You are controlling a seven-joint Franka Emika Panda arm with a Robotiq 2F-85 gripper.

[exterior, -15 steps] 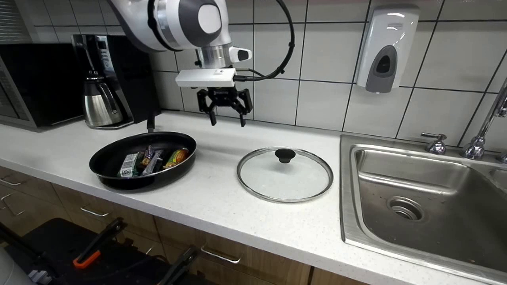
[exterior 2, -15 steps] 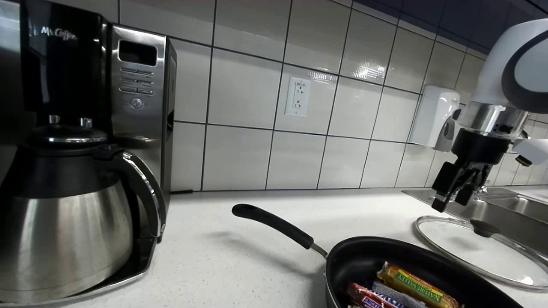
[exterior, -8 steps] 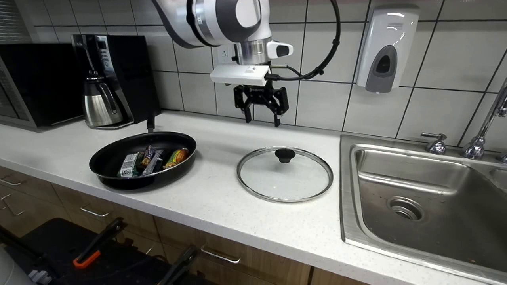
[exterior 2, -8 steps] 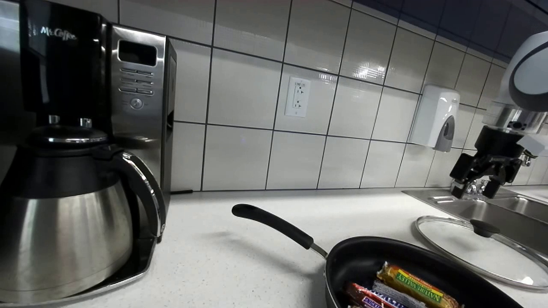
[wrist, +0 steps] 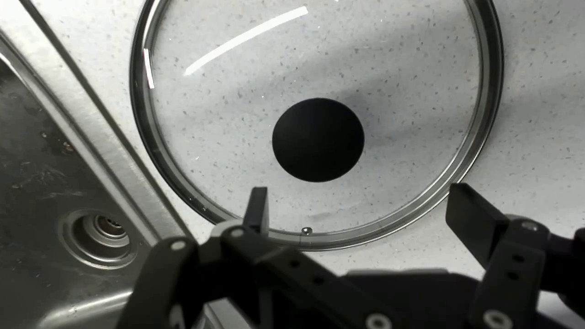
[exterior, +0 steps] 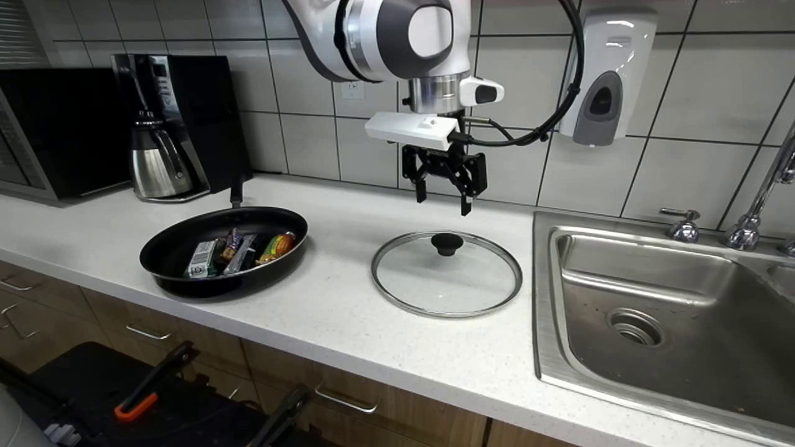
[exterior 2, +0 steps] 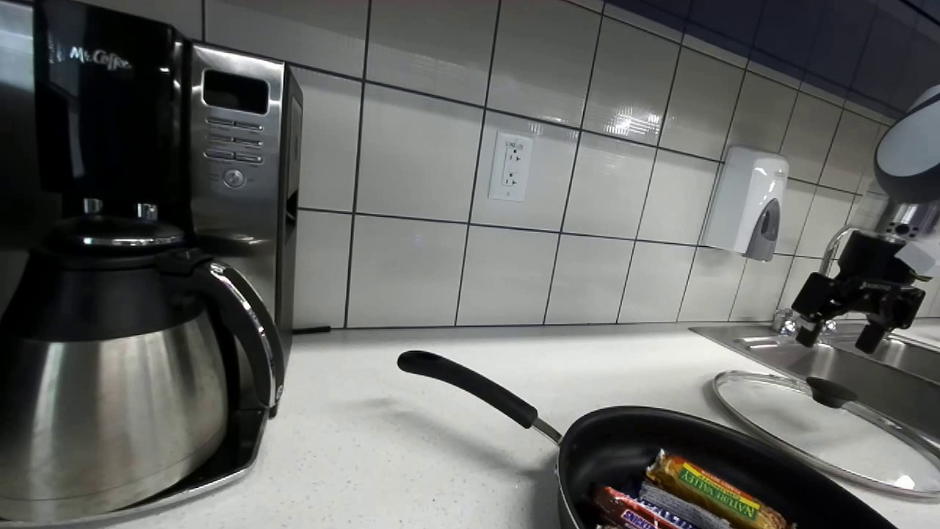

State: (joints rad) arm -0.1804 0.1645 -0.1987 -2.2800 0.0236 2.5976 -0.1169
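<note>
My gripper (exterior: 443, 205) hangs open above the counter, nothing between its fingers. Below it lies a round glass lid (exterior: 428, 285) with a metal rim and a black knob (exterior: 447, 244). In the wrist view the knob (wrist: 318, 140) shows ahead of the fingertips, and the gripper (wrist: 358, 188) spans the near part of the lid's rim, apart from it. A black frying pan (exterior: 223, 287) stands to the lid's left with several wrapped snack bars inside. In an exterior view a Nature Valley bar (exterior 2: 712, 488) and a Snickers bar (exterior 2: 635, 508) are readable in it.
A steel sink (exterior: 546, 310) with a faucet (exterior: 767, 180) borders the lid on the right. On the tiled wall hangs a soap dispenser (exterior: 612, 74). A coffee maker (exterior: 205, 124) with a steel carafe (exterior: 160, 164) stands behind the pan, whose handle (exterior 2: 470, 386) points backward.
The arm has swung right in the exterior views, from between pan and lid to over the lid, and dipped slightly in the last half second. Gripper stays open; lid and pan are unmoved.
</note>
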